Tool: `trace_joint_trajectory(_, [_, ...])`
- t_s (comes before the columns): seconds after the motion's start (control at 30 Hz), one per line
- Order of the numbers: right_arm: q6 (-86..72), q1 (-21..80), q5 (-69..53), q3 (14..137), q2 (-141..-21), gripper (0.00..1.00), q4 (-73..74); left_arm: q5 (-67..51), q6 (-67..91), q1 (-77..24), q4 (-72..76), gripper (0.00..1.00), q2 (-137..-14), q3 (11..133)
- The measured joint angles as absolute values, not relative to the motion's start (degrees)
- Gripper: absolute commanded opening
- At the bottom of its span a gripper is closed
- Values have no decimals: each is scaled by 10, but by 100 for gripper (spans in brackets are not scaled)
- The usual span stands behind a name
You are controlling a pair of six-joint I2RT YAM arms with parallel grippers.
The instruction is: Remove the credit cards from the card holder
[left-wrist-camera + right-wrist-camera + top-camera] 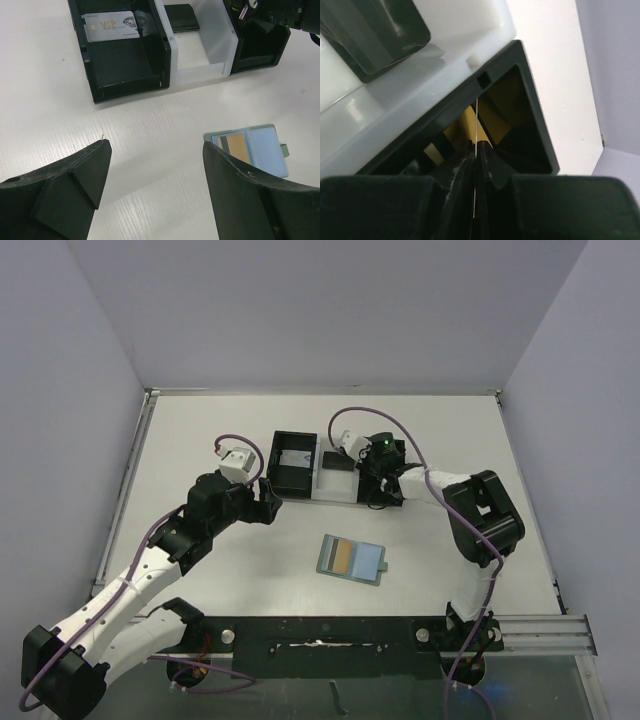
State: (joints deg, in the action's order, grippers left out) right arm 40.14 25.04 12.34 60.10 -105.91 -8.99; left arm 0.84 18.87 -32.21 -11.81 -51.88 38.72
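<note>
The card holder (352, 559) lies open on the table in front of the tray, its pale blue pockets up, with an orange card (236, 146) in the left pocket. My right gripper (476, 145) is shut on a thin credit card (476, 117) seen edge-on, held over the tray's right black compartment (530, 125); yellow shows on the walls beside it. In the top view this gripper (375, 483) sits at the tray's right end. My left gripper (155, 145) hangs open and empty above bare table, left of the card holder (255, 150) and near the tray's left compartment.
The three-compartment tray (318, 498) stands at mid-table. Its left black compartment holds a white VIP card (110, 26). The clear middle compartment holds a dark card (181, 18). The walls rise close behind and at both sides.
</note>
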Motion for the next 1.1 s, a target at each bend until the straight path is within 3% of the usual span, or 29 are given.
trace_joint_trajectory(0.13, [418, 248, 118, 601, -1077, 13, -93, 8, 188, -322, -118, 73, -519, 387])
trace_joint_trajectory(0.33, [426, 239, 105, 601, -1077, 31, -91, 8, 188, -322, -118, 73, -519, 387])
trace_joint_trajectory(1.1, [425, 222, 66, 601, -1061, 60, -44, -11, 188, -322, -118, 73, -526, 387])
